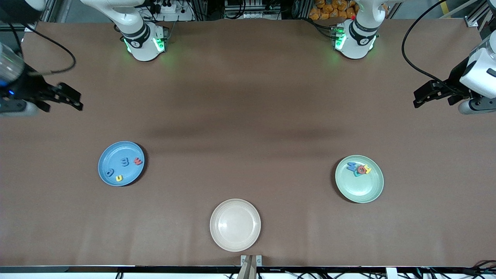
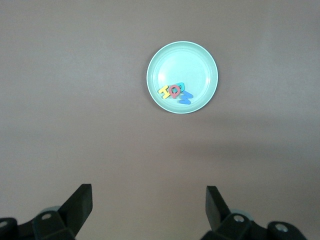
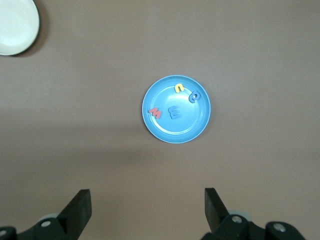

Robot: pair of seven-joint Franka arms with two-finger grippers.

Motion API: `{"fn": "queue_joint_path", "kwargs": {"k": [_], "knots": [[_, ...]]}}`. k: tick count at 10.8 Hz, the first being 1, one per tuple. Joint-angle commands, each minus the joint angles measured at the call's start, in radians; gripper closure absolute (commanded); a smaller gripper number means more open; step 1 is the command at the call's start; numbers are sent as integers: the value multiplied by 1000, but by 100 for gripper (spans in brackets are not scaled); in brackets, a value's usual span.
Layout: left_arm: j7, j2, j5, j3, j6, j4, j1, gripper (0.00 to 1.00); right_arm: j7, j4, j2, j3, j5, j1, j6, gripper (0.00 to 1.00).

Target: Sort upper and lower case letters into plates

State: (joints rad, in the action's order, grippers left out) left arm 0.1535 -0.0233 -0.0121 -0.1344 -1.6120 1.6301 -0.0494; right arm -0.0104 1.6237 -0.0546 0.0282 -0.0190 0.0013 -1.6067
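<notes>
Nearest the front camera, a cream plate (image 1: 235, 225) is sitting empty on the brown table (image 1: 248, 116), roughly midway between the two ends.

A step farther from the camera, toward the right arm's end, the blue plate (image 1: 121, 163) is lying flat. Four letters are resting in it, spread apart: a red letter (image 1: 138, 161), a blue letter (image 1: 125, 162) just beside it, a yellow letter (image 1: 119, 178) close to the rim on the camera's side, and a rounded blue letter (image 1: 110, 172) near that one. The right wrist view is showing the same four, each lying clear of the others.

About level with it, toward the left arm's end, the green plate (image 1: 359, 179) is holding the other four letters, bunched in a touching cluster near the rim farthest from the camera: a blue letter (image 1: 352, 166), a red ring-shaped letter (image 1: 362, 169), a yellow letter (image 1: 367, 169) and a teal letter (image 1: 357, 174), partly overlapping.

Farther still, the right gripper (image 1: 68, 97) is hanging over bare table at its end, fingers spread wide, holding nothing. The left gripper (image 1: 428, 93) is hanging likewise over bare table at its own end, fingers apart and empty. The left arm is waiting; the right arm is moving.
</notes>
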Motion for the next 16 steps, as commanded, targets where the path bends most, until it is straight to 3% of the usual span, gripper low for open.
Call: {"fn": "queue_joint_path", "kwargs": {"k": [1, 11, 16], "knots": [[-18, -10, 14, -7, 0, -3, -6, 0, -11, -122, 4, 5, 16, -4, 71, 0], [-14, -9, 14, -4, 9, -41, -7, 0, -14, -130, 12, 9, 16, 0, 74, 0], [-14, -10, 26, -8, 86, -91, -9, 0, -16, -130, 12, 9, 16, 0, 106, 0]]}}
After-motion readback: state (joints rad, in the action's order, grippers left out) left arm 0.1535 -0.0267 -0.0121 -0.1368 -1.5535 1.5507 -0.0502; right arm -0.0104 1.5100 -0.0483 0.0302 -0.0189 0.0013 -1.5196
